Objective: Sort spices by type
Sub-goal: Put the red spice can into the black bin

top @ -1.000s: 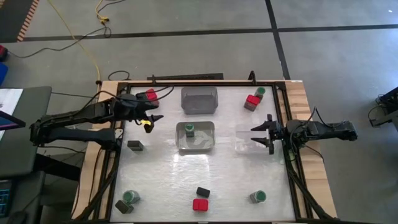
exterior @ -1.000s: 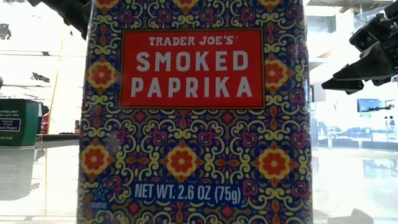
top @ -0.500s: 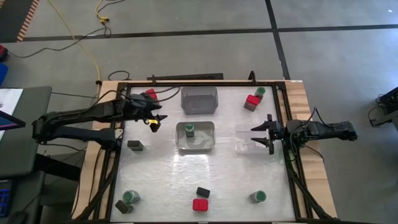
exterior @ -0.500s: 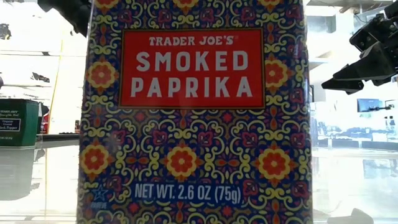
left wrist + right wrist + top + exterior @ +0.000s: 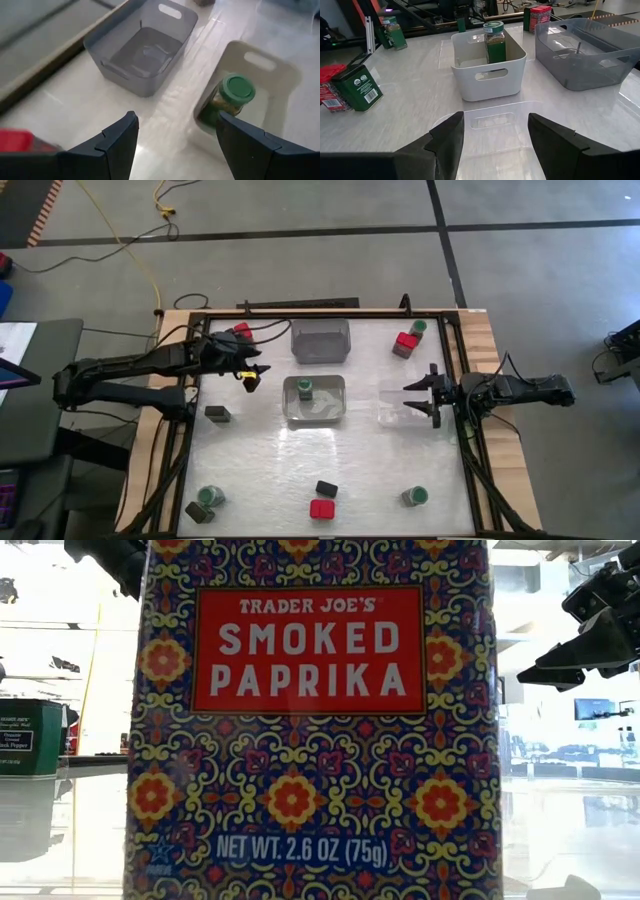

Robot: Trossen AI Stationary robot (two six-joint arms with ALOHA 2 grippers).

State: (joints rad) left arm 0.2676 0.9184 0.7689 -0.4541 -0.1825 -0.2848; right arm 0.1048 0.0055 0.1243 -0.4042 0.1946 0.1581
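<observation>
White surface point(image 5: 260, 470) carries the scattered spices: a green-lidded jar point(image 5: 231, 98) stands in the white bin point(image 5: 280, 75) just ahead of the left pincer point(image 5: 175, 140), the grey bin point(image 5: 142, 52) beside it. Both pincers stand open and hold nothing. A paprika tin point(image 5: 310, 720) blocks the low view. Since a second ago the left pincer has edged toward the bins; the right pincer point(image 5: 492, 132) waits over a clear bin point(image 5: 495, 125).

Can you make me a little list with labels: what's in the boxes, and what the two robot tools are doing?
white bin: one green-lidded jar standing inside
grey bin: nothing in it
clear bin: nothing in it
left tool: open, holding nothing, near the grey bin
right tool: open, holding nothing, over the clear bin
paprika tin: right in front of the low camera
</observation>
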